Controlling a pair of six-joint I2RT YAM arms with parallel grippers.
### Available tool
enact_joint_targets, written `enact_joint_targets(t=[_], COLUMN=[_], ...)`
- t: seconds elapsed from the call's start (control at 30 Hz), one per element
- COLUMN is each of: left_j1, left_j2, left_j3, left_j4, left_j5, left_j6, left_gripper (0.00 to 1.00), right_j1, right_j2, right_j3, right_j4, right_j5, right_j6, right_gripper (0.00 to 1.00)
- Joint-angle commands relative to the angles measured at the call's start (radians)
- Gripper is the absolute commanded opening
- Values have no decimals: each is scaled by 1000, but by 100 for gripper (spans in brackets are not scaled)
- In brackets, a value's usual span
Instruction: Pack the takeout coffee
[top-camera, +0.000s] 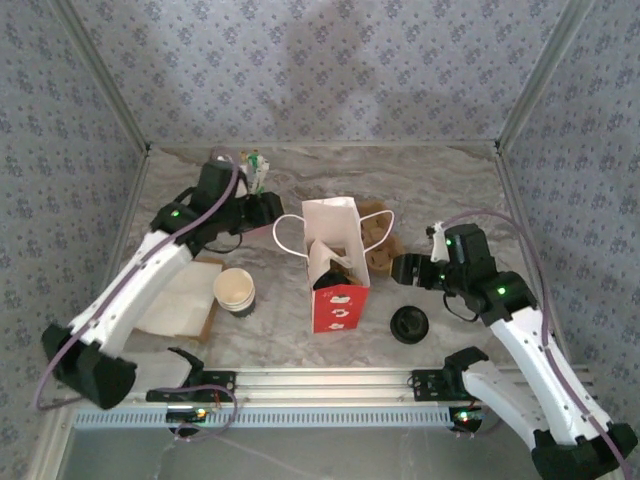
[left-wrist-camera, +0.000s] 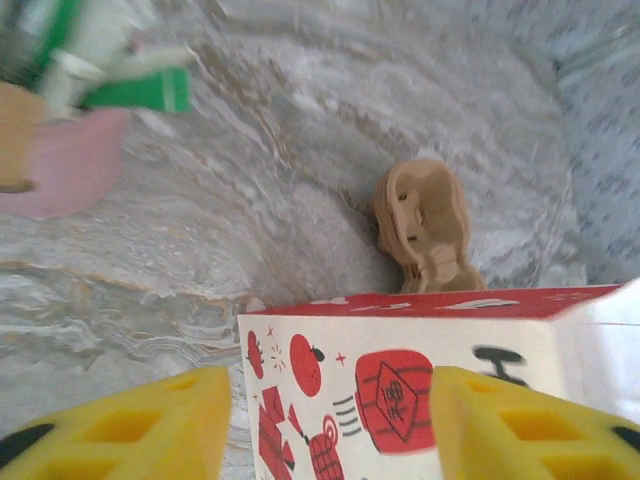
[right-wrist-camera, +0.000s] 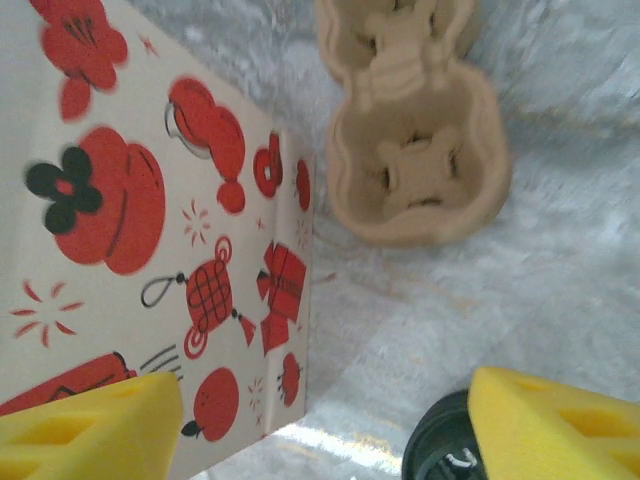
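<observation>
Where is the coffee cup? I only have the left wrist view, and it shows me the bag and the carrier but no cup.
Observer: The cup stands upright on the table, left of the bag, with no lid on.
Operator: Then where's the lid?
Observer: The black lid lies on the table right of the bag, toward the near edge.
Operator: Is the right gripper carrying anything?
Observer: No. The right gripper is open and empty, pointing at the bag's side.
</observation>
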Motion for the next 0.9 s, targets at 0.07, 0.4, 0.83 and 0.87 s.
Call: enact_joint_targets(t=[0.07,0.4,0.83,0.87], left_j1=[29,54,439,477], left_j2=[-198,-446,-560,-551], left_j3=[-35,-171,-506,-531], left_j4=[-147,-253,69,104], left_j5=[-171,-534,-475,-465], left_j6=[57,33,114,129], left_gripper=[72,99,100,99], right_j1=[-43,-77,-277,-311], right_j2=[-68,-228,-282,-278], right_j3=[31,-93,-430,-452], right_j4=[-5,168,604,633], right_j5=[85,322,484,477], right_j6=[-93,-148,-164,-155], right_gripper=[100,100,100,100])
